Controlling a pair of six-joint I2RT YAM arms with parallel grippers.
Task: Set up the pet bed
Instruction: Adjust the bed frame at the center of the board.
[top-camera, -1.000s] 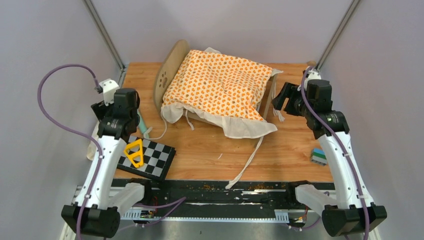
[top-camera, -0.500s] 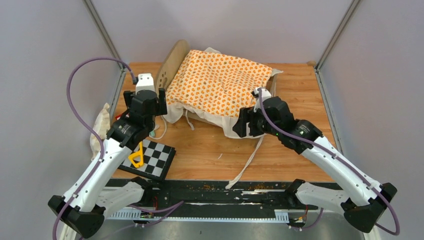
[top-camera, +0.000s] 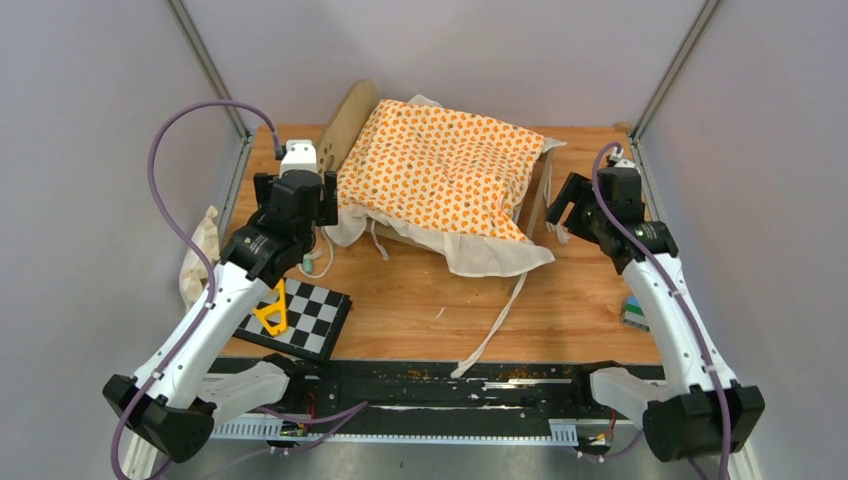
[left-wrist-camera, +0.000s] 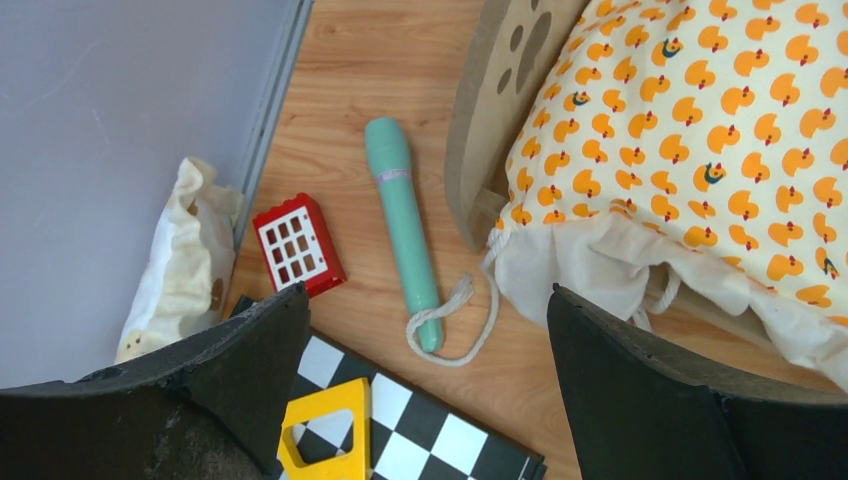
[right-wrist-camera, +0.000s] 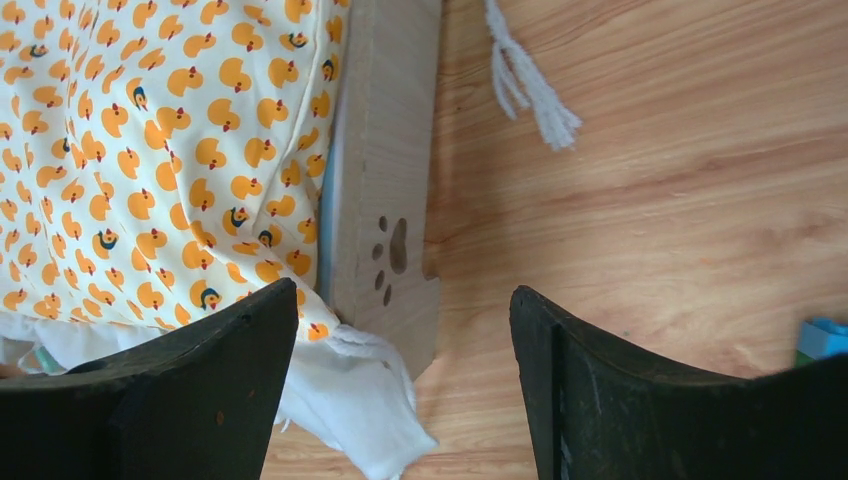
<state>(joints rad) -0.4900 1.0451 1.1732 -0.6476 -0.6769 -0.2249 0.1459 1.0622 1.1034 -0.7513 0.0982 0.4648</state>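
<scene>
1. The left gripper (top-camera: 296, 192) stands wide open and holds nothing. The wrist view shows things lying on the table between its fingers.
2. The right gripper (top-camera: 566, 203) is also well open and empty.
3. Below the left jaws lie a teal pen (left-wrist-camera: 403, 225) with a cord loop and a red block (left-wrist-camera: 298, 245). A checkerboard (top-camera: 305, 315) lies nearer the base.
4. The bed (right-wrist-camera: 390, 150) sits at the far middle of the table, between the two grippers, with one end board near each. The cushion (top-camera: 440, 165) lies on it crooked, its cream edge spilling over the near side and its ties (top-camera: 495, 325) trailing across the wood.
5. A pillow (left-wrist-camera: 180, 270) is bunched against the left wall, well apart from the bed.
6. Risks, as I judge them:
   - A pinch on the loose cream edge alone could drag the cushion off rather than square it.
   - Jaws closing on an end board instead of cloth could shove or tip the frame.
   - A trailing tie could snag under a finger and pull the cushion askew.
   - A low left approach could knock the pen or block.
   - The pillow's spot by the wall leaves little room for a clean grasp.
</scene>
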